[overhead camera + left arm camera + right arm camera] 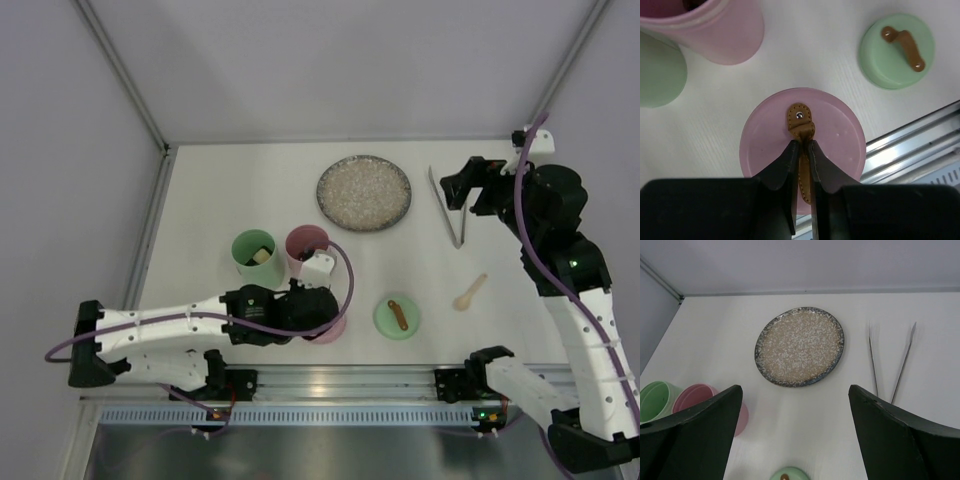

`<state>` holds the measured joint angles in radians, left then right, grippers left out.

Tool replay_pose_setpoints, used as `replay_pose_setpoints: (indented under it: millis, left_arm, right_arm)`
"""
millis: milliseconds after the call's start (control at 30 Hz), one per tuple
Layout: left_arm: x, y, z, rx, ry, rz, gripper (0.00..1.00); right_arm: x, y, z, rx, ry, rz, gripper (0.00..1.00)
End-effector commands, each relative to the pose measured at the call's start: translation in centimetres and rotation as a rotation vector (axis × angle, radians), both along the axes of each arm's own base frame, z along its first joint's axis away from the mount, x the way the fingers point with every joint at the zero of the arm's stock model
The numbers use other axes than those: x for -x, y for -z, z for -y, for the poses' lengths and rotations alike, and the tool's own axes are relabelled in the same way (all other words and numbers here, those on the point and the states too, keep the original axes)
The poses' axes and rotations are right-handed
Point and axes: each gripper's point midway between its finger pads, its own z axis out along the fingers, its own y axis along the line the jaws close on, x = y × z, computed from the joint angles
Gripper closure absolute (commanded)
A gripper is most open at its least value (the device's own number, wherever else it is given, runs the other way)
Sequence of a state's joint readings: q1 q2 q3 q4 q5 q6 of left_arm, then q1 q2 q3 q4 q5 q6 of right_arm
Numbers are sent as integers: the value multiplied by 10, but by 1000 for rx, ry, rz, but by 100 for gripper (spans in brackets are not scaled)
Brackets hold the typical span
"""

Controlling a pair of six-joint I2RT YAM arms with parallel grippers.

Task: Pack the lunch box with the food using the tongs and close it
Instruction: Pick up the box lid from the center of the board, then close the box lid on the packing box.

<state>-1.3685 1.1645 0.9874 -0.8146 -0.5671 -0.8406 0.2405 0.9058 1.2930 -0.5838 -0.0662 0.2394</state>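
Right gripper (795, 390) spread wide, slim silver metal tongs (873, 365) flat at its two o'clock; left gripper (803, 145) clamped on round pink lid (770, 135) by its tan strap (800, 117).

We see a white table (222, 190) boxed by plain grey walls (330, 60), aluminium rail (340, 382) along its near edge, even light.

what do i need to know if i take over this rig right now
Left end effector: shut on the strap of the pink lid, which is off its container.
Right end effector: open, empty, near the tongs.
Plate bare; food shows in the green container; contents of the pink container unclear.
Done: nothing remains on the plate. Left: fit both lids; green lid lies loose.
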Motion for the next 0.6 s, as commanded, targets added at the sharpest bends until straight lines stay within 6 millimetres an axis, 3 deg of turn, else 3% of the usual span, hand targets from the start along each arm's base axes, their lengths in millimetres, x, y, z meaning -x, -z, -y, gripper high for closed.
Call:
replay_pose_setpoints:
  millis: [0, 33, 200, 267, 300, 333, 400, 567]
  left_arm:
    - [-3, -50, 12, 69, 102, 74, 100]
    - [-9, -67, 14, 82, 98, 113, 100]
    - [-48, -112, -1, 47, -46, 253, 100]
    - [-80, -118, -13, 25, -121, 241, 100]
    - [-95, -131, -18, 45, -163, 253, 100]
    - [-118, -135, -32, 24, -231, 268, 100]
    - [-134, -151, -37, 31, -263, 296, 100]
    - [-170, -148, -42, 1, -288, 271, 100]
  right_arm:
    - [1, -22, 14, 14, 79, 50, 12]
    - [1, -24, 14, 14, 83, 53, 12]
    - [1, -29, 15, -2, 90, 55, 11]
    - [1, -30, 14, -12, 91, 59, 11]
    - [1, -30, 14, -15, 94, 58, 11]
    - [1, -30, 13, -18, 89, 59, 11]
    - [1, -29, 13, -15, 87, 53, 11]
    - [1, -28, 13, -12, 85, 54, 11]
